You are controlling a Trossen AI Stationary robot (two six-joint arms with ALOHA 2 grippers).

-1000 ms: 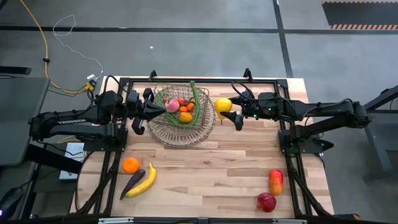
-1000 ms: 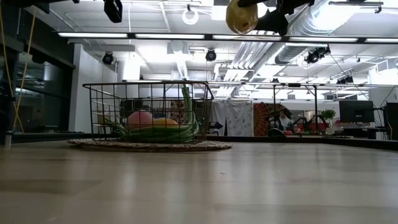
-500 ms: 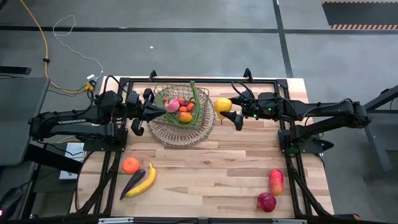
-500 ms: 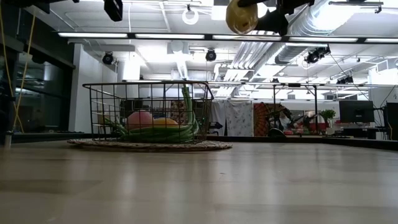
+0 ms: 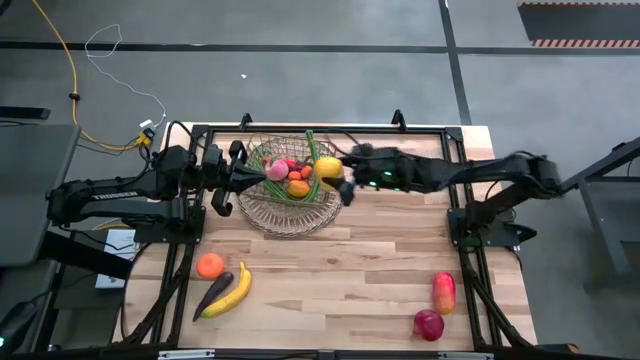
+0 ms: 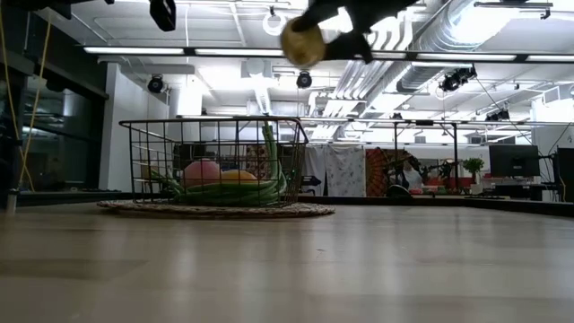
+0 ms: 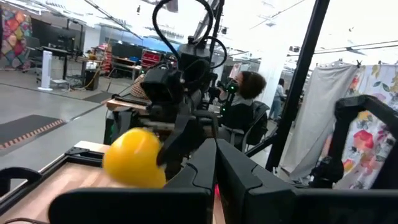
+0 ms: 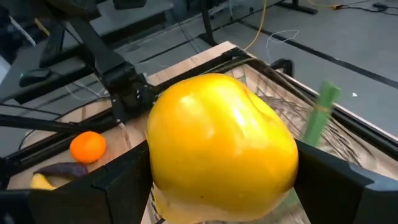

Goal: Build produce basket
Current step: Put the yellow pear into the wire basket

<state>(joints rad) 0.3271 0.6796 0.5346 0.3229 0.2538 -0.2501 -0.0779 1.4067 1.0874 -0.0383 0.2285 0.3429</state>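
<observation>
Wood table (image 5: 350,270): right gripper (image 5: 335,178) clamps lemon (image 5: 328,168) over basket (image 5: 290,212) rim; left gripper (image 5: 232,180) closed, empty.

Yellow lemon (image 5: 328,168), orange (image 5: 210,265), purple eggplant (image 5: 213,294) (dark), green beans (image 5: 314,152), bronze-grey basket (image 5: 283,215).

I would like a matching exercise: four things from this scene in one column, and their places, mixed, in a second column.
Things:
1. lemon
2. green beans
3. banana
4. red apple

Places:
A. on the table, beside the eggplant
B. held by the right gripper over the basket rim
C. near the table's right front corner
D. inside the basket

Pairs: 1-B, 2-D, 3-A, 4-C
</observation>
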